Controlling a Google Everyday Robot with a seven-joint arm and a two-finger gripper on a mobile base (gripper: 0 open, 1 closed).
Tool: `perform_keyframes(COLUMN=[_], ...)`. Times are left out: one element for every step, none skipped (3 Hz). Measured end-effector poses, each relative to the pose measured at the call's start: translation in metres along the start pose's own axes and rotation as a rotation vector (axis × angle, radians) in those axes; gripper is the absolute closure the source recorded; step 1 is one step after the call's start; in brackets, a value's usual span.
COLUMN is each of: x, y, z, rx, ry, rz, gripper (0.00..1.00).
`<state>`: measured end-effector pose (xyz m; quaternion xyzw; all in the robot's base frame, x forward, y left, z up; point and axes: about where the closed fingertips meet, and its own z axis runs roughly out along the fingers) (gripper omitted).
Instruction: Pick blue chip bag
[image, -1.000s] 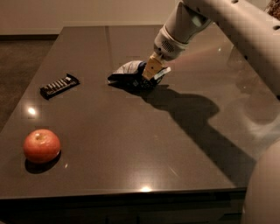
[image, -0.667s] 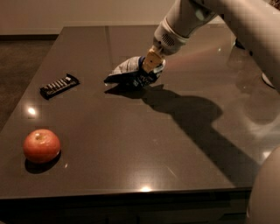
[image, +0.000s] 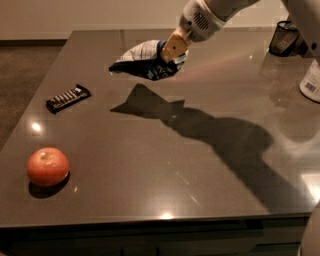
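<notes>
The blue chip bag (image: 145, 62) hangs in the gripper (image: 175, 47), whose fingers are clenched on the bag's near end. The rest of the crumpled foil juts out sideways from the gripper, toward the picture's left. Bag and gripper are clear of the table (image: 200, 165), and their shadow (image: 145, 102) falls on it just below them. The candy bar (image: 67, 97) and apple (image: 48, 166) lie well apart from the gripper, lower left.

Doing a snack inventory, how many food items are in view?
3: apple front left on the table, candy bar near its left edge, blue chip bag held above the far side in the gripper.
</notes>
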<state>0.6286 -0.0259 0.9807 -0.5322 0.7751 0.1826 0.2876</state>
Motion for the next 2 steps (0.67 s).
perform_keyframes(x=[-0.0278,-0.0278], y=[0.0113,0.0113], z=[-0.0397,-0.0397], rx=[0.030,0.030], ry=[-0.064,-0.064], rz=[-0.038,-0.038], gripper=[1.00,1.00])
